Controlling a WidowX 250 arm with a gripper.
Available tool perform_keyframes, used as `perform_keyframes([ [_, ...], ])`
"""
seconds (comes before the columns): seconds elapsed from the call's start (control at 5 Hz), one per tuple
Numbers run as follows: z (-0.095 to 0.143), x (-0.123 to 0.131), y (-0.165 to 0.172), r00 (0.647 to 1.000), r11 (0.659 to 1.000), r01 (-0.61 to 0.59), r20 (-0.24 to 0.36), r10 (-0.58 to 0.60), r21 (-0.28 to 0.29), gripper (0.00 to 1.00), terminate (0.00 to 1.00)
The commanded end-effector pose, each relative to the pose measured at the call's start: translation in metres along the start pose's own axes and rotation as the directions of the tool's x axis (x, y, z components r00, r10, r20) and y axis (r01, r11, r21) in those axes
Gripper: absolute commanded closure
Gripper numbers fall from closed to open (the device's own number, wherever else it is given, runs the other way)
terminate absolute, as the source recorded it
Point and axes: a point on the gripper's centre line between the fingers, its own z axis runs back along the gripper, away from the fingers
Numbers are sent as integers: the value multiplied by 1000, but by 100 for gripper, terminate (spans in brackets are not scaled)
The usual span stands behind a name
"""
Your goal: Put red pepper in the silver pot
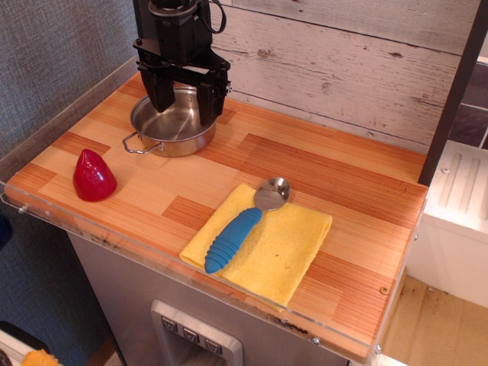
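Currently my gripper [183, 97] is hovering over the silver pot [174, 122], fingers spread and gripping nothing. Red pepper [94, 176] is sitting on the table [335, 183] at the pot's seven o'clock, well apart, so I am judging the pickup not yet begun.

Toy kitchen: wood counter [305, 164], spoon [242, 225] on cloth [286, 255].

Bare wood surrounds red pepper [94, 176]; tool [183, 103] over silver pot [172, 122].
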Motion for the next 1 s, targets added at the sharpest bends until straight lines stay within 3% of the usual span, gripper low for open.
perform_keyframes([
  [0.0, 0, 0, 0, 1000, 1000, 0, 0, 0, 0, 0, 0],
  [0.2, 10, -20, 12, 1000, 1000, 21, -3, -21, -1, 0, 0],
  [0.6, 31, -64, 38, 999, 998, 37, -2, -37, 52, 0, 0],
  [0.8, 15, -74, 49, 998, 996, 45, -45, -41, 77, 0, 0],
])
